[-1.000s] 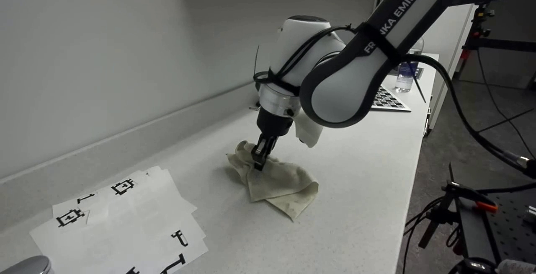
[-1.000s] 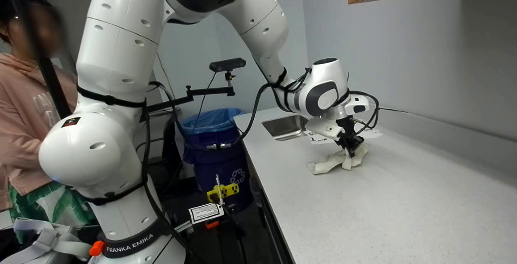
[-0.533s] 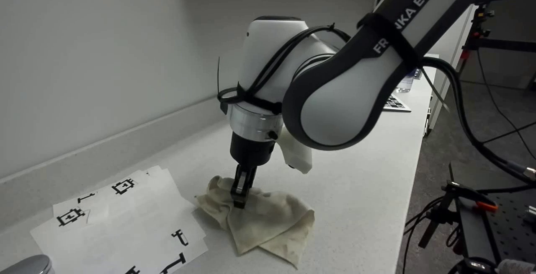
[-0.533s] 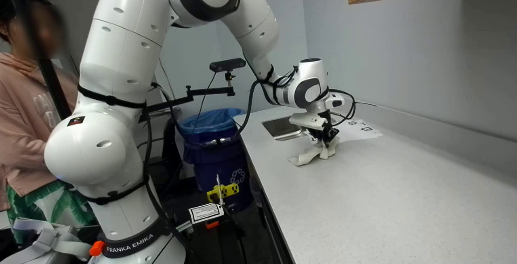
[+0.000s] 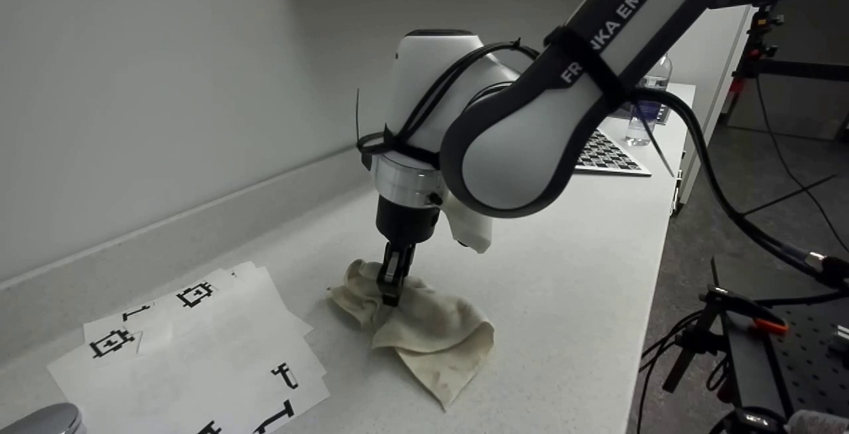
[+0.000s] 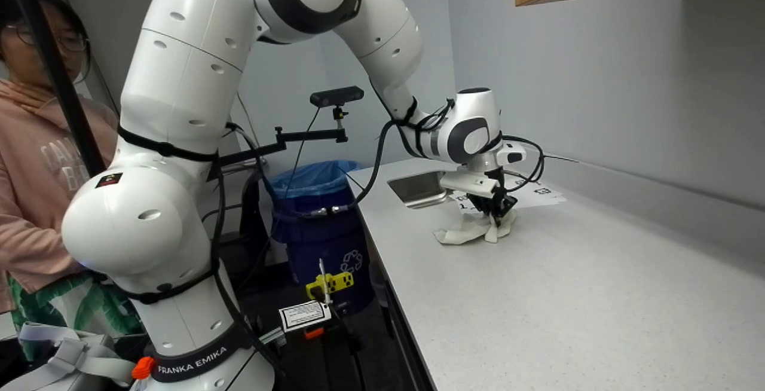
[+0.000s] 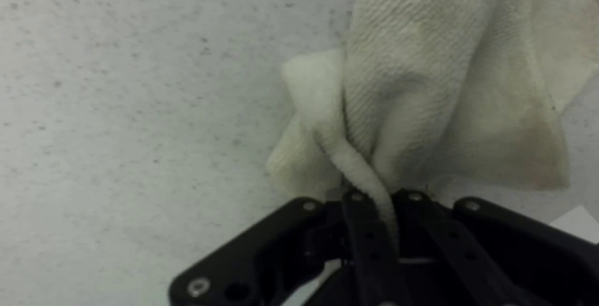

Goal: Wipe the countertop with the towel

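1. Beige towel (image 5: 439, 322) lay rumpled on the speckled countertop (image 5: 550, 288), near but apart from the printed paper sheets (image 5: 199, 354).
2. Robotiq gripper (image 7: 386, 197) was clenched on a towel fold, pointing down.
3. Step in hand looked like wiping; grasp was done.
4. Next move probably called for a level drag, light downward pressure, clear of the sheets.

Beige towel (image 5: 441, 328), perhaps brownish near one edge; white countertop (image 7: 140, 109), flecked grey; black claw (image 7: 386, 198).
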Robot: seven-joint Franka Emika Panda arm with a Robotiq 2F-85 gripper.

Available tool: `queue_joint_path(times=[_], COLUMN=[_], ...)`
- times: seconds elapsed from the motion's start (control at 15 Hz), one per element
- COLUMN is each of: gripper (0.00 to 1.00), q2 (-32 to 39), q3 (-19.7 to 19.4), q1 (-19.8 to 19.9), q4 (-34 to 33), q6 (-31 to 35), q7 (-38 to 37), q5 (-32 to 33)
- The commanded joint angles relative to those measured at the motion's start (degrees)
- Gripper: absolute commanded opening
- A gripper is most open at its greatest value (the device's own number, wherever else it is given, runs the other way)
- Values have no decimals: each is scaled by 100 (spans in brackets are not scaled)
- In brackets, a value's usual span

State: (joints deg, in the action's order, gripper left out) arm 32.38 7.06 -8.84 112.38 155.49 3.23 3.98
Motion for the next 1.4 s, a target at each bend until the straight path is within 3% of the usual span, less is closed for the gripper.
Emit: queue_joint_path(times=[0.0,0.73,1.33], gripper=[2,2,2], q2=[-204,-723,-419], q3=[-221,-802,-280], q1=[252,711,207], q4=[289,1159,458], q6=[174,1016,620], q7=[-60,-609,-428], q5=[-71,-205,-19])
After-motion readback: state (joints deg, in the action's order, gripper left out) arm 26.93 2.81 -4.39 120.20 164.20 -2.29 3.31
